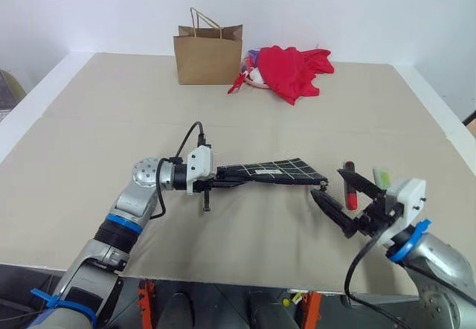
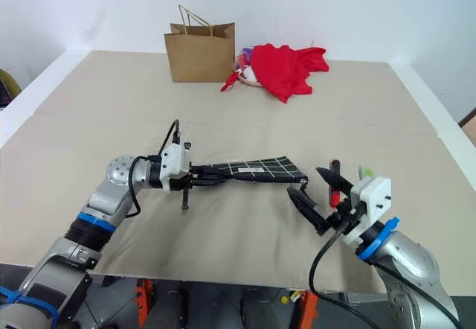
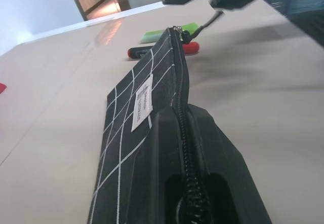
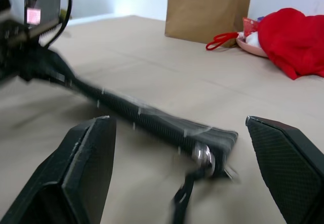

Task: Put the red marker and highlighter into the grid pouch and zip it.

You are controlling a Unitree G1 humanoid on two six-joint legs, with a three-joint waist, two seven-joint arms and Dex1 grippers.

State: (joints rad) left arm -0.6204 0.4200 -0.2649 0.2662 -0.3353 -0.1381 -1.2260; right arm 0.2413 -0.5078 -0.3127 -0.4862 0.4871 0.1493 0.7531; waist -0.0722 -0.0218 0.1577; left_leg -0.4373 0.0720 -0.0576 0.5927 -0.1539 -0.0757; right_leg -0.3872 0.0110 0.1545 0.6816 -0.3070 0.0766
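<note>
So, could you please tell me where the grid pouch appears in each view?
Left eye view: grid pouch at centre, held off the table by the left end effector.
Right eye view: centre, likewise.
Left wrist view: foreground, running up to the middle.
Right wrist view: edge-on across the middle.
Shared landmark: the zipper pull at its free end.

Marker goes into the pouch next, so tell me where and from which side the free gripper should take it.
Grip the red marker around its middle, across its slim barrel, coming from above with the open right gripper. It lies flat on the table, so only its sides offer a hold. The highlighter lies close alongside, so keep the fingers narrow. The left gripper holds the pouch up.
</note>
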